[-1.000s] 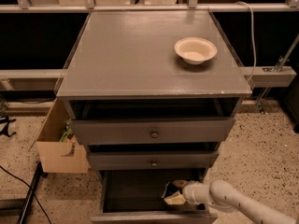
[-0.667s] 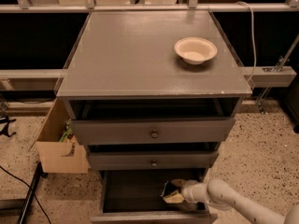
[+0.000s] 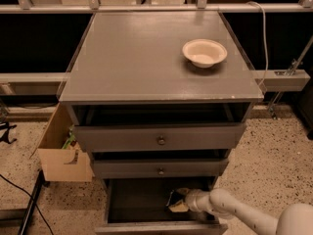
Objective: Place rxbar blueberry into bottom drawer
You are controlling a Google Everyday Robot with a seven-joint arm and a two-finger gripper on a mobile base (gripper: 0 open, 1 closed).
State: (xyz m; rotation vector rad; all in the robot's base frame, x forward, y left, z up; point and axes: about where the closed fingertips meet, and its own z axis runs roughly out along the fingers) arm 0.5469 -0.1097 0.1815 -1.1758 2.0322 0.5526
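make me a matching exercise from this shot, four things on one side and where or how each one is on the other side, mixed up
1. white bowl
2. cardboard box
3. gripper
4. bottom drawer

a. on the floor, left of the cabinet
b. pulled open
c. on the cabinet top, toward the right
d. inside the bottom drawer, at its right side

Pairs: 1-c, 2-a, 3-d, 4-b

speckled floor (image 3: 274, 146), grey cabinet (image 3: 146, 58), cardboard box (image 3: 58, 163) left, dim light

The gripper (image 3: 177, 201) inside bottom drawer (image 3: 137, 202), right side
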